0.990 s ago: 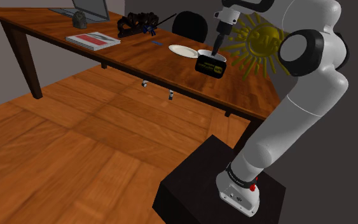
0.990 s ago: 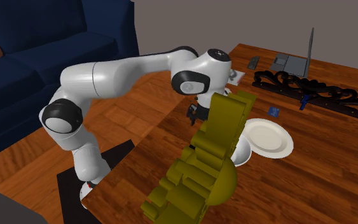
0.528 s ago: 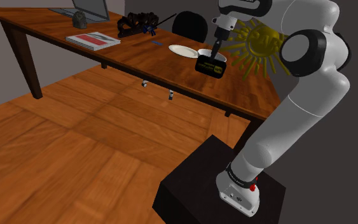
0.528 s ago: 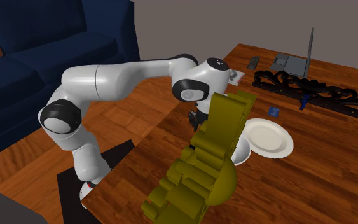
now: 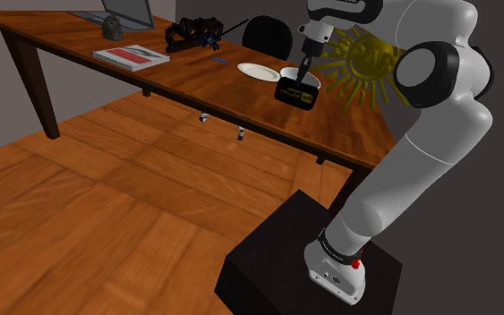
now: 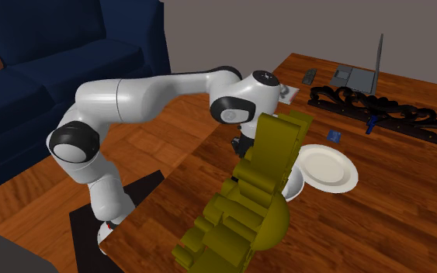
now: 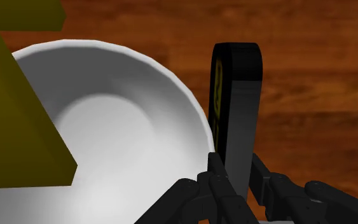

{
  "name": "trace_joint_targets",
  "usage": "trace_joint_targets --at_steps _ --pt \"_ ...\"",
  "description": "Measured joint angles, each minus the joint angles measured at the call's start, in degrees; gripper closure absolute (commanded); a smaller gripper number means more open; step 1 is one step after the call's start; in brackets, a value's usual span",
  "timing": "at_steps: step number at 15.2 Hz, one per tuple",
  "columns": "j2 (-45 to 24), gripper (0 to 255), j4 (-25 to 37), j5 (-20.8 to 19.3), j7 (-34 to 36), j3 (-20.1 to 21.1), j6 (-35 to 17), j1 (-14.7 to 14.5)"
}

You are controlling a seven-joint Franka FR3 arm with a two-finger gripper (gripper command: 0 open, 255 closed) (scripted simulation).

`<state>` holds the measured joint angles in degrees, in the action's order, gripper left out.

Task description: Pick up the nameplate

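Since a second ago, the black round-cornered nameplate with yellow lettering has moved slightly with the arm. The black-fingered gripper is clamped on the nameplate's upper edge. It holds it on edge just beside the white bowl, above the brown wooden worktop.

Wrist view: nameplate seen edge-on, yellow lettering unreadable, near end covered by the fingers clasping it. White bowl partly behind the yellow sun ornament and cut by the frame edge. Second exterior view: ornament covers the arm's wrist end and part of the bowl. Shoulder view: nameplate text too small to read; laptop cut by top edge; dark lump beside it on the counter too small to identify.
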<state>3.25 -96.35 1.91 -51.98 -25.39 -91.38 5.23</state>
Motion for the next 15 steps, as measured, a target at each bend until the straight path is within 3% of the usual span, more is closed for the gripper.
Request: trace_joint_targets --at_steps 4,15 --pt "-0.23 255 1.75 0.03 -0.08 -0.1 1.63 0.09" --pt "-3.34 255 13.68 1.38 -0.54 -0.62 10.79 0.49"
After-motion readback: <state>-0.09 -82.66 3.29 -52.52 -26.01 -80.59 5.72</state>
